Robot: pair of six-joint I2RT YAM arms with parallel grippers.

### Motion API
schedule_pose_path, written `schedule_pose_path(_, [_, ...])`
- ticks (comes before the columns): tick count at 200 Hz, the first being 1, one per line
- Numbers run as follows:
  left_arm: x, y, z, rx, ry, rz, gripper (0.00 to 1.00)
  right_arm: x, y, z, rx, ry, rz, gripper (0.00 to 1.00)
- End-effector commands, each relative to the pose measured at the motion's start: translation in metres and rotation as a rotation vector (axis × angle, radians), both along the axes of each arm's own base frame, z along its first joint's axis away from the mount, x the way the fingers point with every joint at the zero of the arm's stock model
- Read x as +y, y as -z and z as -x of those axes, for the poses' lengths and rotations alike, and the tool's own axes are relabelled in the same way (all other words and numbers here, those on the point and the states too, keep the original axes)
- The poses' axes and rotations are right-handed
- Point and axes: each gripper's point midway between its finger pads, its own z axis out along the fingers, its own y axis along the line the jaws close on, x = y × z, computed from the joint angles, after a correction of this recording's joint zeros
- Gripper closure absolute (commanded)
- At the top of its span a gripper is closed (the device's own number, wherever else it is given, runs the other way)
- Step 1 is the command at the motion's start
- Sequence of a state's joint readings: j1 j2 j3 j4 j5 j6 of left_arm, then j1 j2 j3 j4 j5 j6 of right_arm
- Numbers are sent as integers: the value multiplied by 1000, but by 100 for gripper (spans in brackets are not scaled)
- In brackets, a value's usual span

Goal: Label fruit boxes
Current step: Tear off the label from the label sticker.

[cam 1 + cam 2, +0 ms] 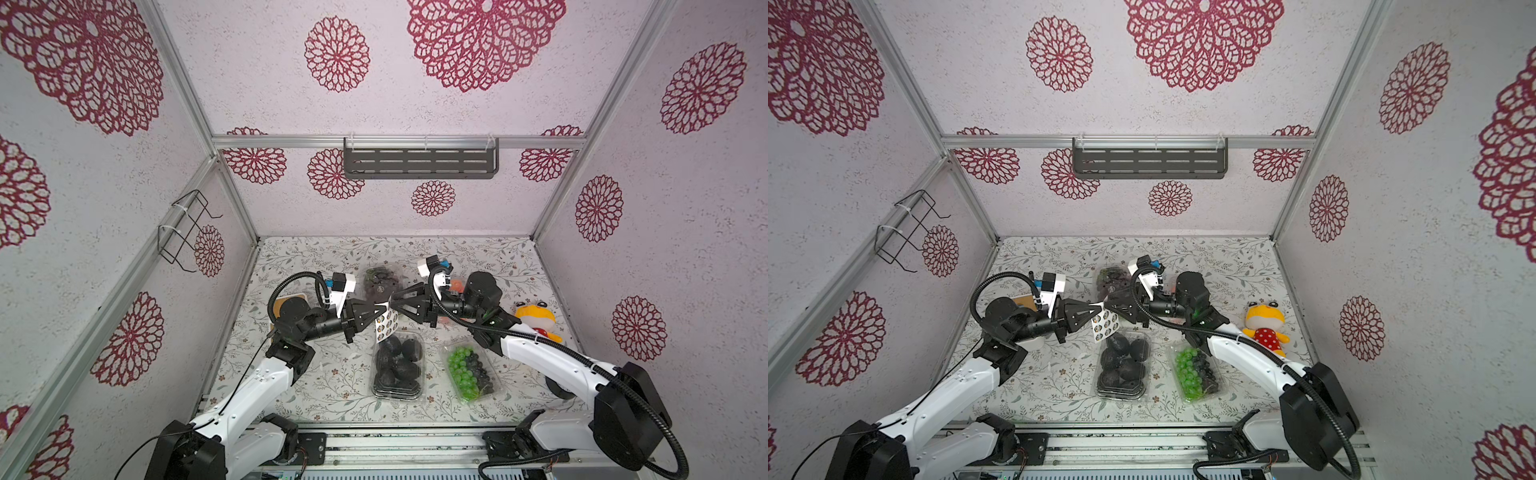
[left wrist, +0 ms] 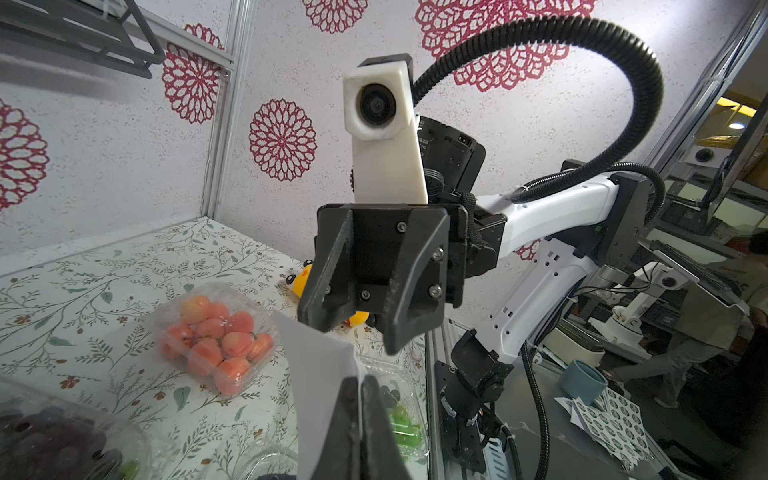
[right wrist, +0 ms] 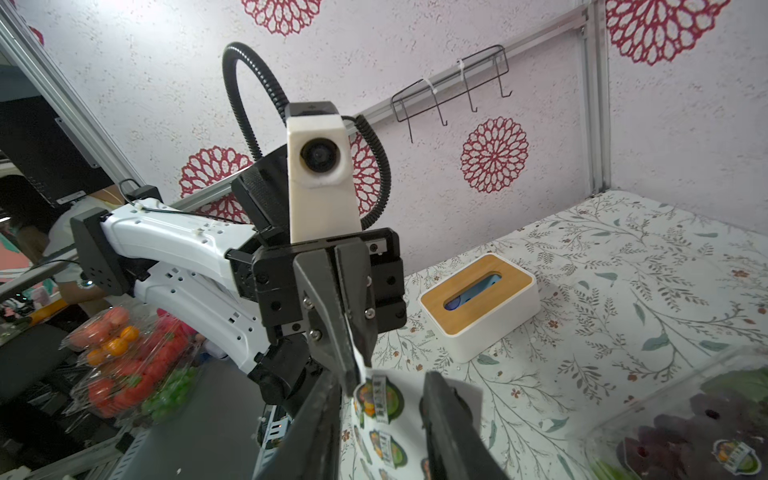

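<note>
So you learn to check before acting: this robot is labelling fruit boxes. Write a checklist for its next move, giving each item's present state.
1. Left gripper shut on the sticker sheet: ok.
2. Sheet held off the table: ok.
3. Right gripper open, a sticker between its jaws: ok.
4. Right gripper gripping that sticker: not ok, jaws apart.
5. Purple grape box labelled: ok.
6. Black fruit box labelled: not ok, no label seen.
</note>
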State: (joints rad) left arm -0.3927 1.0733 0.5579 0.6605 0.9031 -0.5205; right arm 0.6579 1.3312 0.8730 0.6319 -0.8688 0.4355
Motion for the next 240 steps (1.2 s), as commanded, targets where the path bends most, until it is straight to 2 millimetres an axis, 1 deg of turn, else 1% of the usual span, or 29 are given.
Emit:
schedule_pose_path(1, [-1, -3, 0, -15, 4, 8, 100, 2, -17, 10, -42, -50, -38, 59])
schedule_pose_path(36, [-2, -4, 0, -14, 6, 9, 100, 7, -13, 11, -37, -58, -16, 57])
schedule_pose_path(65, [-2, -4, -1, -14, 6, 10, 100, 10, -9, 5, -30, -32, -3, 57])
schedule_pose_path(105, [-3, -4, 1, -12, 18, 11, 100, 11, -10, 4, -41, -28, -9, 58])
schedule_pose_path(122, [-2, -5, 2, -14, 20, 12, 100, 11, -10, 4, -43, -28, -8, 62])
schedule_pose_path(147, [-2, -7, 5, -23, 21, 15, 100, 12, -5, 0, -45, -11, 11, 72])
schedule_pose_path(177, [-1, -7, 5, -21, 19, 14, 100, 10, -5, -2, -49, -1, 16, 78])
schedule_pose_path(206, [-2, -6, 5, -19, 21, 12, 100, 8, -7, -2, -58, 13, 15, 88])
schedule_pose_path(228, [-1, -7, 5, -20, 16, 13, 100, 6, -6, -5, -61, 33, 28, 97])
schedule_pose_path(240, [0, -6, 6, -21, 17, 13, 100, 3, -5, -6, -62, 44, 30, 99])
